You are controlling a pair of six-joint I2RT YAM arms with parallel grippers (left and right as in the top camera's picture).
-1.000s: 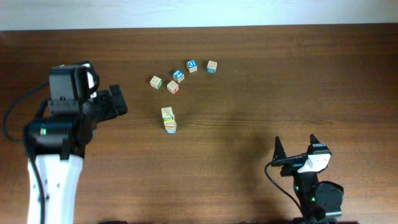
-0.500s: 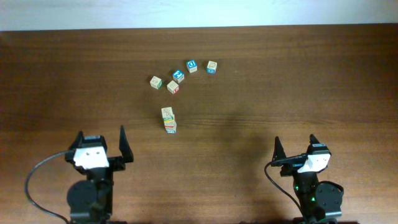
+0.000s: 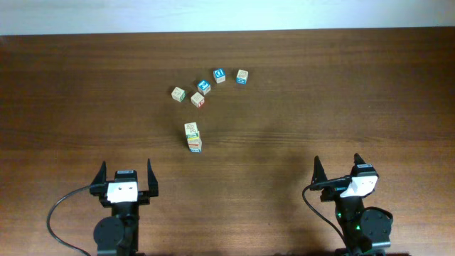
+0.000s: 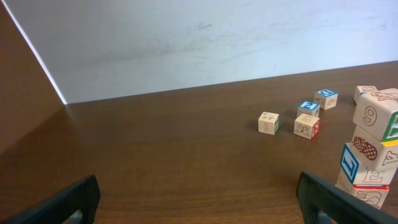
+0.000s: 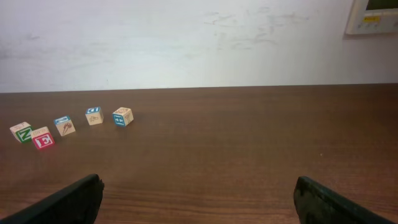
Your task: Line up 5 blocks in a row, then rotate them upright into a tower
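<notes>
Several small wooden blocks lie in a loose arc at the far middle of the table: a pale one (image 3: 178,93), a red-print one (image 3: 197,99), two blue-faced ones (image 3: 204,87) (image 3: 220,75) and one more (image 3: 242,76). The right wrist view shows the green Z block (image 5: 22,132) and the red E block (image 5: 43,138) far left. My left gripper (image 3: 126,171) (image 4: 199,199) rests open at the front left, empty. At the front right my right gripper (image 3: 338,165) (image 5: 199,199) is open and empty too. Both are far from the blocks.
A small leaning stack of blocks (image 3: 192,136) stands nearer than the arc, ahead and to the right of the left gripper; it fills the right edge of the left wrist view, with a 9 block (image 4: 373,115) on top. A pale wall (image 5: 199,37) runs behind the table.
My left arm has come back from its raised, reaching pose at the left and settled at the front left edge. The blocks, the stack and the right arm have not moved.
</notes>
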